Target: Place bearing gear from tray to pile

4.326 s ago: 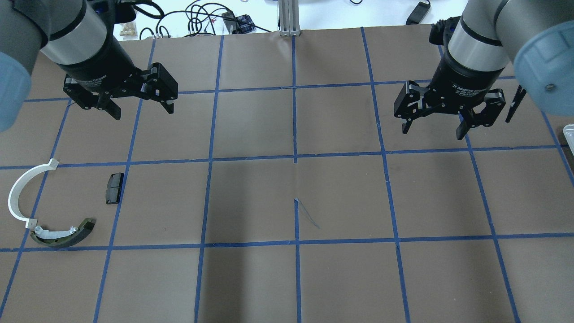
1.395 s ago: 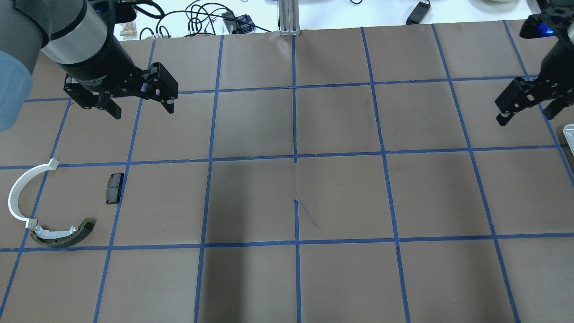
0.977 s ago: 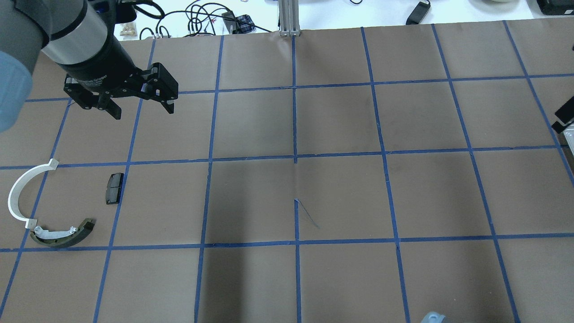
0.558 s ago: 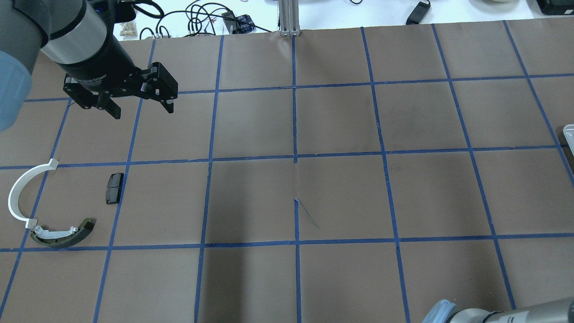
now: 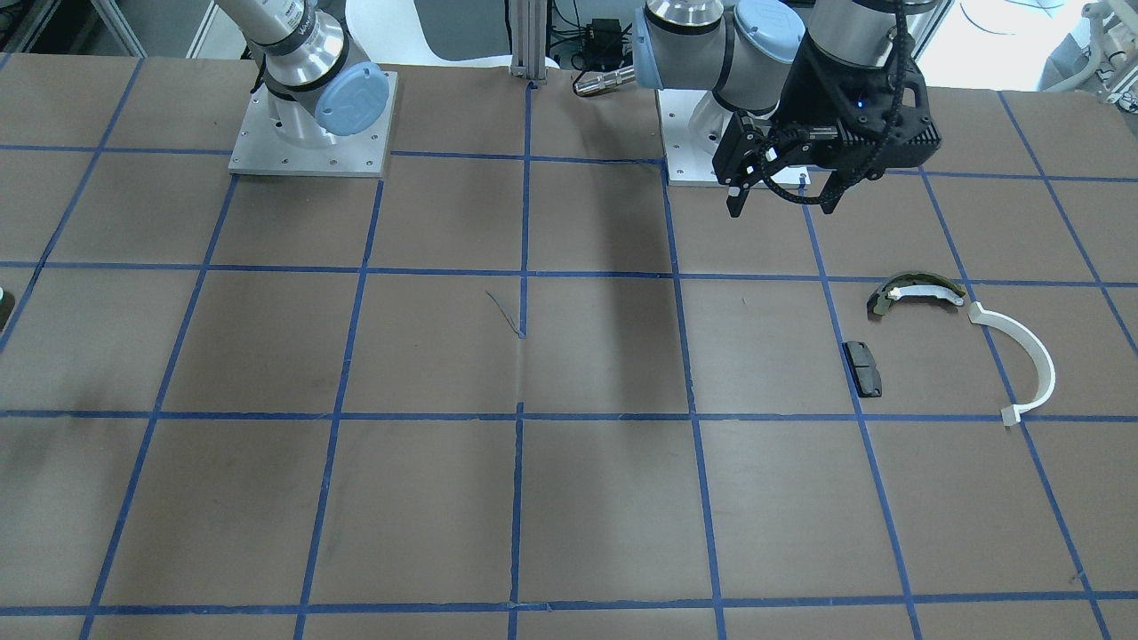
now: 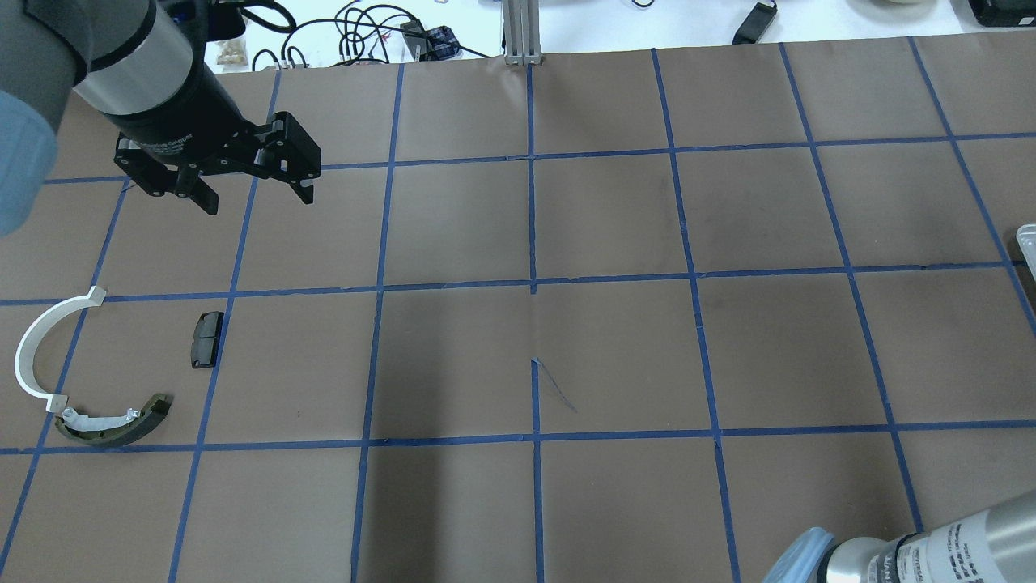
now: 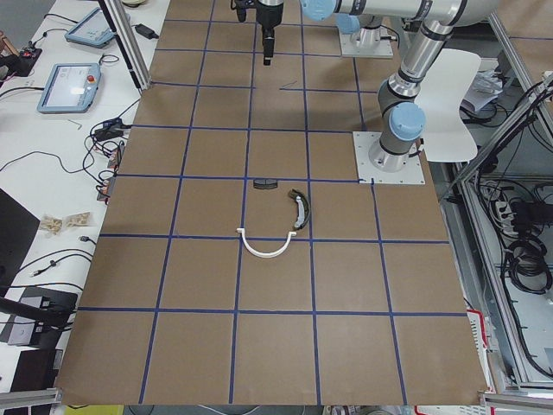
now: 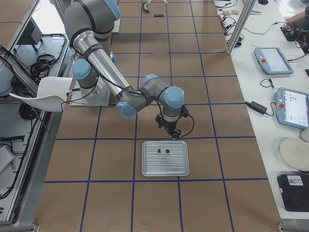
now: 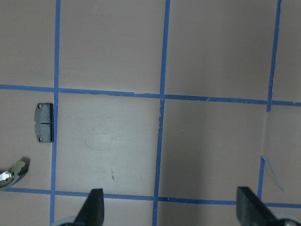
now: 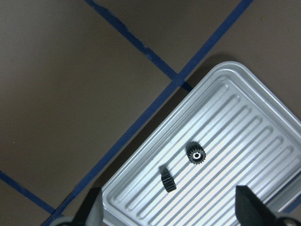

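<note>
**Desk stock, left to right: pile, left tool, tray and gears, right tool**

- Desk (image 6: 615,348): brown sheet with a blue tape grid.
- Pile (image 5: 862,367): three loose parts at the desk's left end, none on top of another.
  - Arc (image 6: 22,356): white, curved, furthest left, with its open side toward the pad.
  - Shoe (image 6: 121,433): dark olive, curved, with a pale metal inner rib. One tip lies just beside the arc's lower end.
  - Pad (image 6: 206,340): black, rectangular, lying flat beside a tape line, apart from the other two.
- Left tool (image 6: 257,201): fingers spread wide, nothing between them. It hangs above bare desk, away from the pile.
- Tray (image 10: 244,117): ribbed metal, at the desk's right end. Only its corner shows in the overhead view.
  - Flat gear (image 10: 196,155): small and black with a pale hub, lying in the tray.
  - Upended gear (image 10: 166,181): small and black, standing on edge just beside the first, apart from it.
- Right tool (image 10: 169,209): fingers spread wide and empty. It hangs above the tray near one edge, clear of both gears.
</note>
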Controlling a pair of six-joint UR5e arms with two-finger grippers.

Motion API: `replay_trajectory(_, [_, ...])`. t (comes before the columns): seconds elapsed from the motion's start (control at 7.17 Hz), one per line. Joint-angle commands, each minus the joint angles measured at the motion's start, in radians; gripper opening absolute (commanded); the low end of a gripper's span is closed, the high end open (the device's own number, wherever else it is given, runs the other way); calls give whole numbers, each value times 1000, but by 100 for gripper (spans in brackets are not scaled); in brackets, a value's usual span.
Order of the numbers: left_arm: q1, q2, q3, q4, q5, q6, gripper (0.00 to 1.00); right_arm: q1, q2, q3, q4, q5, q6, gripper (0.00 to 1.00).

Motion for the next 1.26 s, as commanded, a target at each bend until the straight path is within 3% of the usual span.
replay_trajectory(0.0, [0,0,0,0,0,0,100,-38,84,0,-62,5,-85,94])
replay_trajectory(0.14, [4,0,0,0,0,0,100,-38,98,0,-63,-5,-90,91])
replay_trajectory(0.42, [4,0,0,0,-2,0,100,-39,118,4,-64,-10,-113,67])
replay_trajectory(1.12, [8,0,2,0,-9,0,100,-49,161,3,-105,-31,-109,60])
